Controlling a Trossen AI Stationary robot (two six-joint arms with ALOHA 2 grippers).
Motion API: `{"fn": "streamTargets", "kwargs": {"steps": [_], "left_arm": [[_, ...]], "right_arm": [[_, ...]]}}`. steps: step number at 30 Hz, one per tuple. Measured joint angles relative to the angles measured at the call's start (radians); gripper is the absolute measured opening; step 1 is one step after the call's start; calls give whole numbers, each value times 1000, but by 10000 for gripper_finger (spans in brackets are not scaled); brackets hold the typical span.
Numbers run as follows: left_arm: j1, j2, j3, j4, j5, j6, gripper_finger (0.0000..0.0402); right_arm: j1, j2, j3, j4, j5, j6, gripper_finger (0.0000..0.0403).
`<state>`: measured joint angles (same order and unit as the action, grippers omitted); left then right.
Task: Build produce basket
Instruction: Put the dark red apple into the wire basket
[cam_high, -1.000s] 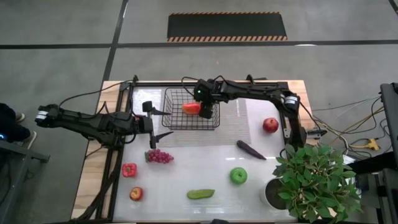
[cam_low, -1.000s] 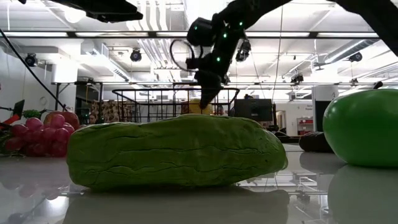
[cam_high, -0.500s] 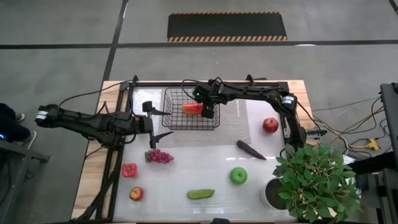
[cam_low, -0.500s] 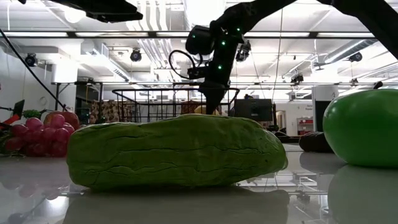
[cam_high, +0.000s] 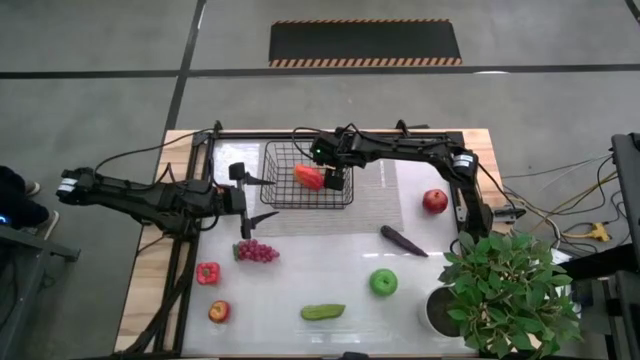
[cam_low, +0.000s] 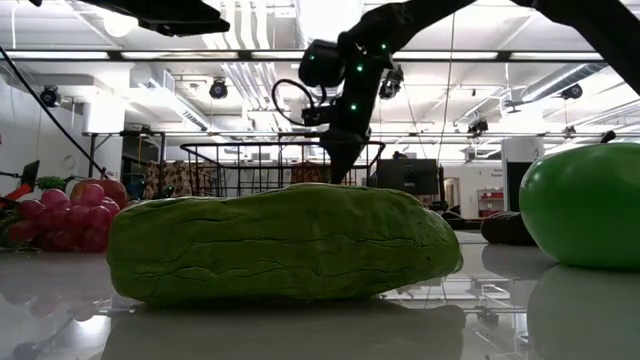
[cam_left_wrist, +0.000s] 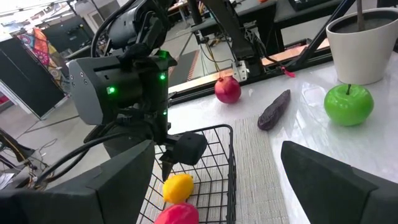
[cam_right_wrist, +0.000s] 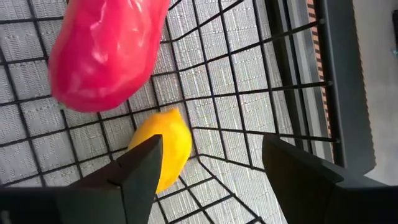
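Observation:
The black wire basket (cam_high: 285, 195) stands at the table's far middle. Inside it are a red pepper (cam_right_wrist: 106, 50) and a yellow lemon (cam_right_wrist: 163, 148); the lemon lies on the mesh floor near a corner. My right gripper (cam_right_wrist: 211, 155) hangs open over the basket's right part, slanting down, with nothing between its fingers and the pepper just beyond them. My left gripper (cam_high: 247, 198) waits open, held level, just left of the basket. Other produce lies loose on the table.
On the table's near half lie red grapes (cam_high: 257, 251), a red pepper (cam_high: 207, 272), a small apple (cam_high: 218, 311), a cucumber (cam_high: 322, 312) and a green apple (cam_high: 383, 282). An eggplant (cam_high: 403, 240) and a red apple (cam_high: 434, 201) lie right of the basket. A potted plant (cam_high: 510, 290) fills the near right corner.
My right gripper has opened over the basket and let go of the yellow lemon, which now sits lower in the basket, clear of the fingers. The gripper has tipped slightly but kept its place.

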<state>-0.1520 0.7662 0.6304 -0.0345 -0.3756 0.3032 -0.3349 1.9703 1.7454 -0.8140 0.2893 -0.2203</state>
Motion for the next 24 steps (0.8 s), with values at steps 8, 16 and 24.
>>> {"fn": "streamTargets", "kwargs": {"steps": [8,16,24], "left_arm": [[0,1,0,0,0,-2,331],[0,41,0,1,0,-10,331],[0,100,8,65,0,-11,331]], "right_arm": [[59,-58,11,-26,0,4,253],[192,-163,7,-49,-1,55,225],[348,-265,-125,54,-10,75,214]]}}
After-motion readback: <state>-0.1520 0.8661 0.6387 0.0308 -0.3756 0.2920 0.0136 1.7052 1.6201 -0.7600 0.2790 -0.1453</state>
